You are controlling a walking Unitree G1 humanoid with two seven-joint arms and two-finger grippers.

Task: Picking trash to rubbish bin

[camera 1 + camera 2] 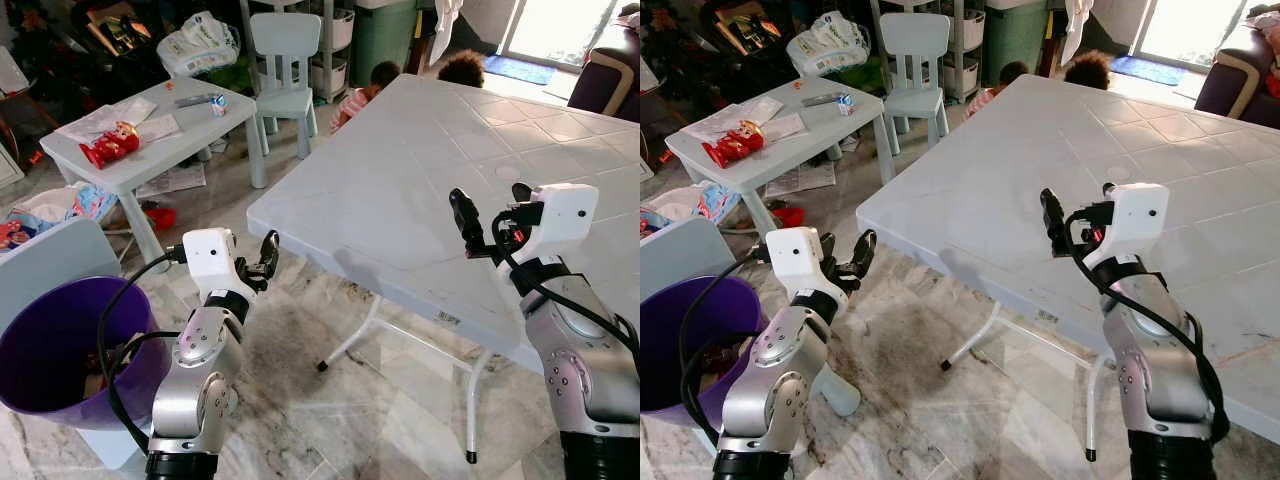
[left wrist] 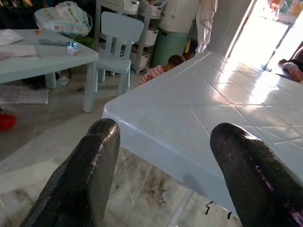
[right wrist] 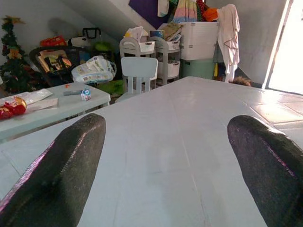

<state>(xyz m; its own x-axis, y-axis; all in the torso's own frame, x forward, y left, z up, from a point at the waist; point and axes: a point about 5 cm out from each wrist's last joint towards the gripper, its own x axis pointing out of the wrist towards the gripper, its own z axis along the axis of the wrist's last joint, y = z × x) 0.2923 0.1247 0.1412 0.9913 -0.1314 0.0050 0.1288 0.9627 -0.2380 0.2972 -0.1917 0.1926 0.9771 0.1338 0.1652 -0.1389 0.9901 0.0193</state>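
Glossy grooved plastic table (image 1: 420,190); round purple bin (image 1: 40,345).

No text, brand or number can be read anywhere. A small label (image 1: 448,318) on the edge of the big table (image 1: 420,190) carries dark print too small to make out. The red packet (image 1: 110,145) on the small table (image 1: 150,130) and the white printed bag (image 1: 200,42) behind it bear markings that stay blurred.
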